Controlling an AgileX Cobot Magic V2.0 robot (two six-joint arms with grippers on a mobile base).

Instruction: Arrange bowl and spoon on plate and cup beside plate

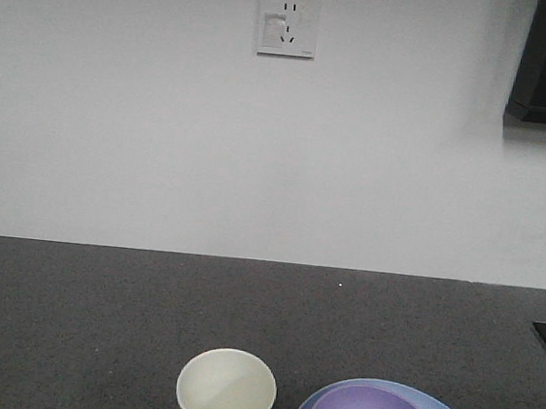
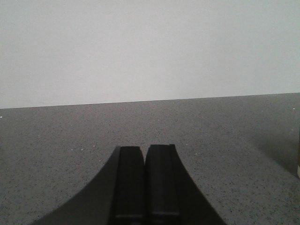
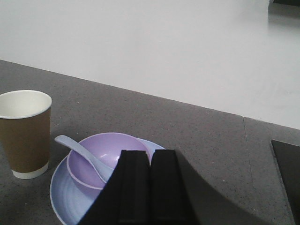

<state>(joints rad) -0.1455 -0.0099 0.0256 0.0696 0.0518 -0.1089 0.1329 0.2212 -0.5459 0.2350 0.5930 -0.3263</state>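
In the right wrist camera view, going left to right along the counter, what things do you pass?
cup → spoon → bowl → right gripper → dark panel at the far right edge.

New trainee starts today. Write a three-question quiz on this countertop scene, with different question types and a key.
1. True or false: the small lavender-purple plastic bowl sits on the round light blue plate.
2. Multiple choice: where is the scoop of the pale whitish plastic spoon? A) in the cup B) in the bowl C) on the bare counter
3. Fill in: the brown paper cup stands ______ beside the plate.

Key
1. True.
2. B; its handle sticks out over the bowl's rim toward the cup.
3. Upright. It is empty. Both the left gripper and right gripper are shut and hold nothing.
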